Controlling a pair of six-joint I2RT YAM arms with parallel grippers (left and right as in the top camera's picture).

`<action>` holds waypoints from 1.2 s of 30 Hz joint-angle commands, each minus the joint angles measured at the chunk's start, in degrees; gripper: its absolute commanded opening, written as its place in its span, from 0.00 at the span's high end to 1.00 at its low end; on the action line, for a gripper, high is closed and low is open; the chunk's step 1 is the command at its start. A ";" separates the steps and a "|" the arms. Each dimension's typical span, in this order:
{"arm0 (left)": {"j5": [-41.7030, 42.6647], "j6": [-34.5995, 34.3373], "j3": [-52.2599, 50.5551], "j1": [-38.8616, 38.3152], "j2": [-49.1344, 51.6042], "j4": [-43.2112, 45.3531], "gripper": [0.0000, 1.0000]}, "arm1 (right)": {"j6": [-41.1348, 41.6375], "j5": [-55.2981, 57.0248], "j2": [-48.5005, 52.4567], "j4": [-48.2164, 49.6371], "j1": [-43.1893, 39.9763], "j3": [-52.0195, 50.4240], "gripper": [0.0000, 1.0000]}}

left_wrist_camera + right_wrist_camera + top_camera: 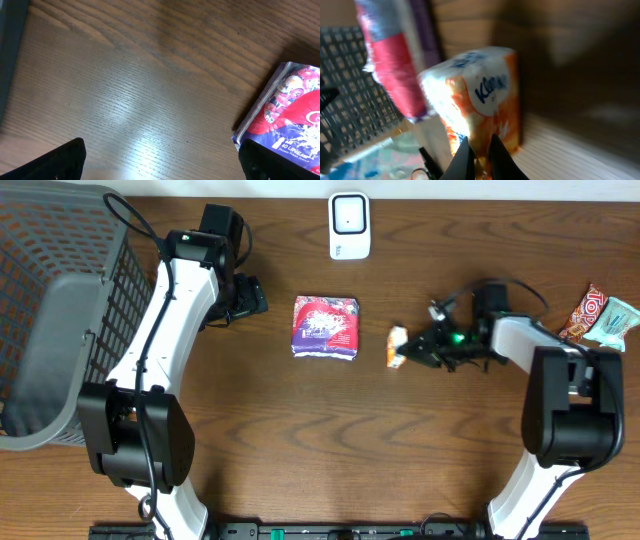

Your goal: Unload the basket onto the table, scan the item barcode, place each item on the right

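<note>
Overhead view: the two arms are rising nearest the lens from the bottom edge. The left claw (pixel 245 298) is hanging wide open and empty, left of centre. It is near a purple packet (pixel 325 327) that is lying flat at mid-frame on the worktop (pixel 300 440). The right claw (pixel 418 352) is reaching in from the right, its tips meeting an orange-and-white tissue pack (pixel 398 346) just right of the purple packet, apart from it. A white scanner (pixel 349 225) is sitting at top centre, well apart from the pack. A grey basket (pixel 60 310) is filling the upper left, and snack packets (pixel 588 310) are lying at the right edge.

Left wrist view: two dark fingertips (pixel 55 162) are showing in the bottom corners, spread far apart over bare wood. The purple packet's corner (pixel 290 110) is poking in at the right edge.

Right wrist view: the fingertips (pixel 465 160) are sitting a little apart at bottom centre, against the blurred tissue pack's (pixel 480 95) lower edge. Whether they are pinching its wrapper I cannot tell.
</note>
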 commanded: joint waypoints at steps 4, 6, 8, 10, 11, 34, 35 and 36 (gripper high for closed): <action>-0.74 0.33 -0.09 0.26 -0.66 -0.20 0.02 | 0.22 9.99 -1.09 -8.09 -3.37 -0.61 0.91; -0.74 0.33 -0.09 0.26 -0.66 -0.20 0.02 | -1.11 12.20 -2.86 -11.91 -3.63 0.83 0.86; -0.74 0.33 -0.09 0.26 -0.66 -0.20 0.02 | -0.96 16.98 -5.07 -16.15 -3.56 2.54 0.80; -0.74 0.33 -0.09 0.26 -0.66 -0.20 0.02 | -0.94 20.50 -7.52 -19.87 -3.32 4.04 0.72; -0.74 0.33 -0.09 0.26 -0.66 -0.20 0.02 | -0.94 21.46 -9.03 -21.29 -3.02 4.50 0.67; -0.74 0.33 -0.09 0.26 -0.66 -0.20 0.02 | 19.37 32.24 -13.84 -2.14 6.01 -4.63 0.38; -0.74 0.33 -0.09 0.26 -0.66 -0.20 0.02 | 20.24 32.37 -13.84 -1.16 6.01 -5.49 0.39; -0.74 0.33 -0.09 0.26 -0.66 -0.20 0.02 | 20.28 32.46 -13.84 -0.24 6.01 -6.14 0.41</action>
